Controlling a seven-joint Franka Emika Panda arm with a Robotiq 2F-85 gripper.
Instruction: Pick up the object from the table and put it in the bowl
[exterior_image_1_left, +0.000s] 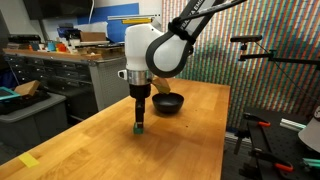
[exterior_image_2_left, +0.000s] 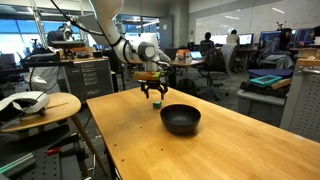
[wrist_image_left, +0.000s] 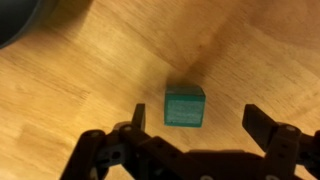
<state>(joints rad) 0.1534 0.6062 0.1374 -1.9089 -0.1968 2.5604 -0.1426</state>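
1. My tool (wrist_image_left: 197, 120) is spread wide and has hold of nothing. Both fingers (wrist_image_left: 262, 122) show in the wrist view.
2. The green block (wrist_image_left: 185, 105) sits flat on the surface (wrist_image_left: 80, 80) between the fingers, nearer the one at picture-left. Bare wood shows on each side of it, so there is no contact.
3. From above I see the block's top face and one darker side face.
4. In an exterior view my tool (exterior_image_1_left: 140, 118) points straight down with its tips a little above the surface (exterior_image_1_left: 190, 140). The green block (exterior_image_1_left: 140, 127) is a little below the tips.
5. The bowl (exterior_image_1_left: 168, 103) stands upright on the same surface just behind my tool in that view. It is dark and glossy, near the block but apart from it.
6. In an exterior view the bowl (exterior_image_2_left: 181, 119) is toward the camera and my tool (exterior_image_2_left: 153, 95) is behind it, over the surface (exterior_image_2_left: 200, 150). The block is small but can be made out there.
7. A dark curved shape (wrist_image_left: 20, 20) fills the top-left corner of the wrist view. It is the bowl.
8. A flat yellow piece (exterior_image_1_left: 28, 160) lies by the near corner of the surface, well apart from the block.
9. A grey workbench (exterior_image_1_left: 60, 75) with drawers stands beyond the surface.
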